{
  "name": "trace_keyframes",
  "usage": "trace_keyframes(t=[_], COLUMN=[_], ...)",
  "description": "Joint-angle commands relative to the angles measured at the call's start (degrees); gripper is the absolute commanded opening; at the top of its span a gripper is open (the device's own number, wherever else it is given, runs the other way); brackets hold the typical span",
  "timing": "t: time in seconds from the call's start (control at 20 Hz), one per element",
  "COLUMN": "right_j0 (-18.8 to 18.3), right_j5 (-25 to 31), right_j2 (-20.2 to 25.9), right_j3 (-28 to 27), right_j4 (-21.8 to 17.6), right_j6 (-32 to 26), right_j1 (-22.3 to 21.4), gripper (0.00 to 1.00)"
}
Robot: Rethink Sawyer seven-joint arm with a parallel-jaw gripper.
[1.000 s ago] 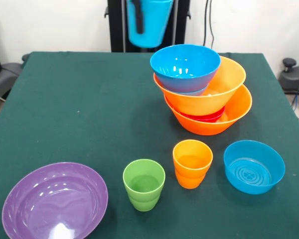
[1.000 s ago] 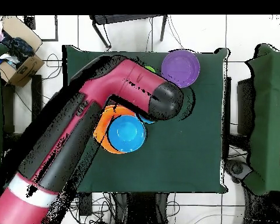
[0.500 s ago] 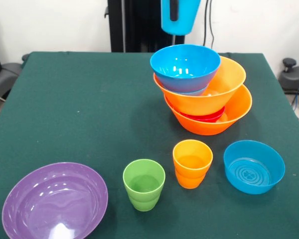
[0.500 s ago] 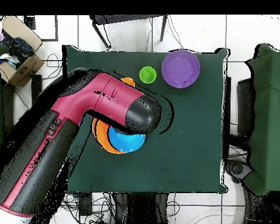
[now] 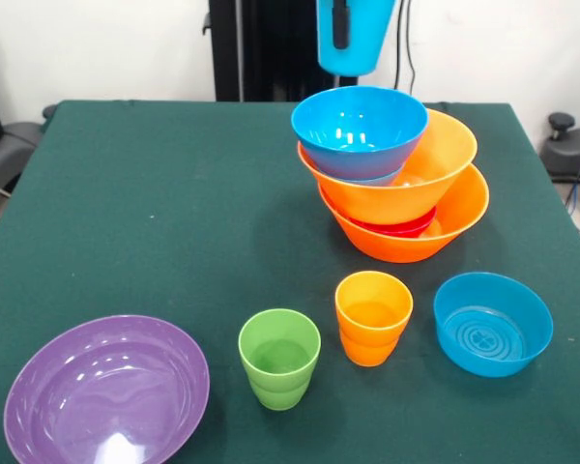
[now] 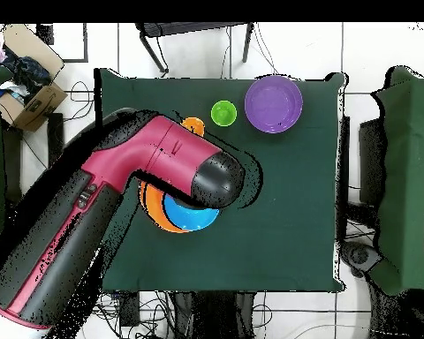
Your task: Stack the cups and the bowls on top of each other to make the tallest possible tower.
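The tower stands at the right back of the table: a large orange bowl holds a small red bowl, a second orange bowl and a blue bowl on top. Straight above it hangs the blue cup, with my gripper shut on its wall; one black finger shows on the outside. Near the front stand the green cup, the orange cup, a smaller blue bowl and the purple bowl. From overhead the arm covers most of the tower's blue bowl.
The green table has its edges close to the purple bowl and the smaller blue bowl. Overhead, a cardboard box sits on the floor at the left and a chair stands beyond the table's top edge.
In the front view the gripper has carried the blue cup to the right, from above and left of the tower to straight over its top blue bowl. The things on the table have not moved.
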Motion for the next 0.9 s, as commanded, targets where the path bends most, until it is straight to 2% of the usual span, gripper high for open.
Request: trace_keyframes(t=[0.05,0.9], right_j0=[-0.8,-0.2], right_j5=[9.2,12.9], right_j2=[11.3,12.1], right_j3=[3.6,4.5], right_j4=[4.5,7.6], right_j6=[-5.9,-2.5], right_j1=[4.6,8.5], gripper=[0.0,0.0])
